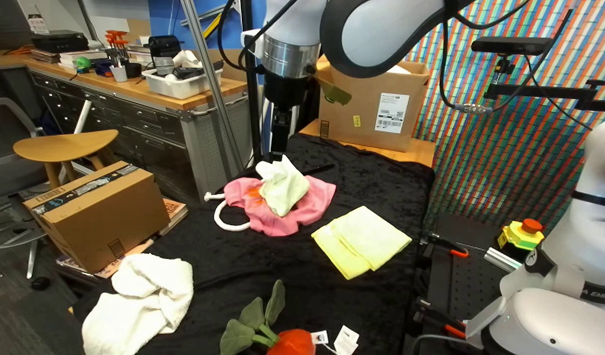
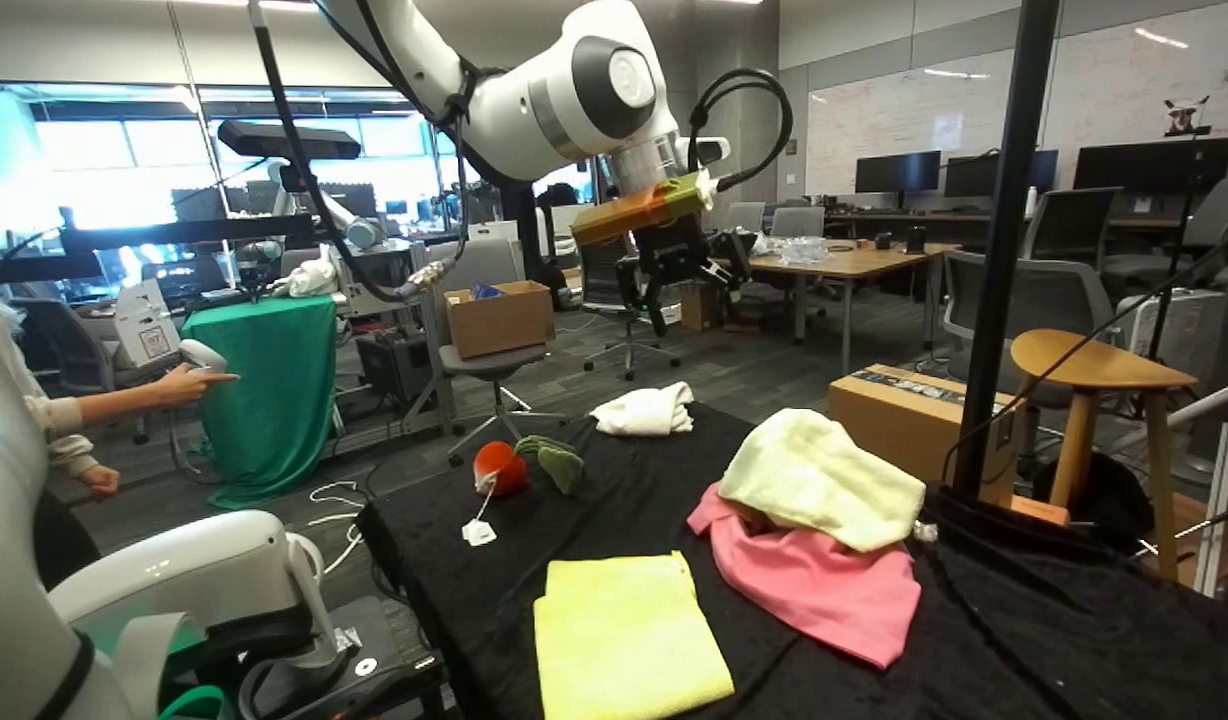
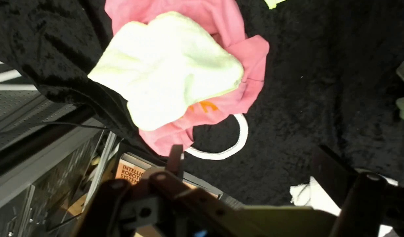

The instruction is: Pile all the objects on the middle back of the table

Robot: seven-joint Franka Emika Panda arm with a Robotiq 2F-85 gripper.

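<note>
Pink fabric, bright-yellow cloth, white towel, black tablecloth.

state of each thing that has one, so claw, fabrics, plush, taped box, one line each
Claw: open, holding nothing
Pink fabric: rumpled, partly covered
Pale yellow cloth: crumpled, lying on top of the pink fabric
Bright yellow cloth: folded, flat, apart from the pink fabric
White towel: bunched up, off by itself
Red plush: lying on its side, tag attached
Taped box: closed
</note>
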